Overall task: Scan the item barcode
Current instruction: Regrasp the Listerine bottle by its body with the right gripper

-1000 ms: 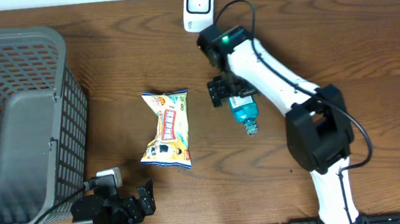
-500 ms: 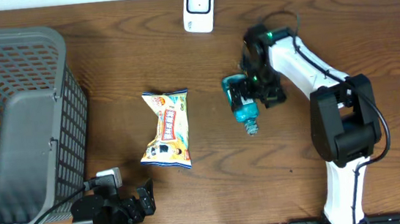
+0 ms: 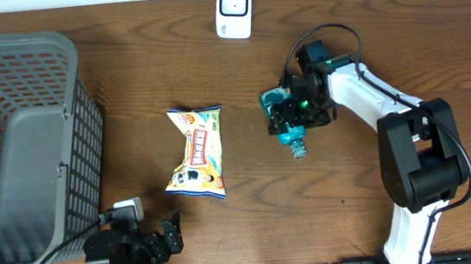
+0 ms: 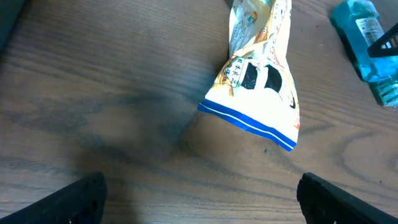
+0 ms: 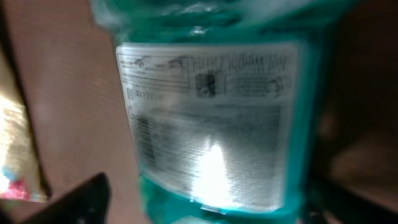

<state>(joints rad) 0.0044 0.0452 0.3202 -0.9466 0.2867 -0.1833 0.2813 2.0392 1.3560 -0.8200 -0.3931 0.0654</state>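
Two arms at the table, but only one counts rn. The right gripper hangs directly over the teal bottle, which lies flat on the wooden table, roughly mid-table. It's just right of the snack bag & well short of the white scanner unit at the far edge.

The bottle's long axis runs approx far-to-near, a bit skewed, w/ the cap pointing back toward the robot. The jaws stand spread across the short width, i.e. square to that axis, one each side.

From the right wrist cam the label fills the gap between them. A strip of bare wood shows between the left-hand fingertip and the bottle's side, so they're straddling, not pinching. The other side is too dark to judge contact.

The barcode sits along one edge of the label, facing up at the cam & blurry.

The left gripper sits low at the near edge, jaws wide apart w/ nothing between them. The snack bag is ahead of it and the bottle well off to one side. So the right arm is far nearer, no contest.

My read: the bottle is already lined up, so next is squeeze across the width, lift, then swing far-left to the scanner. The barcode prob needs turning to face it.
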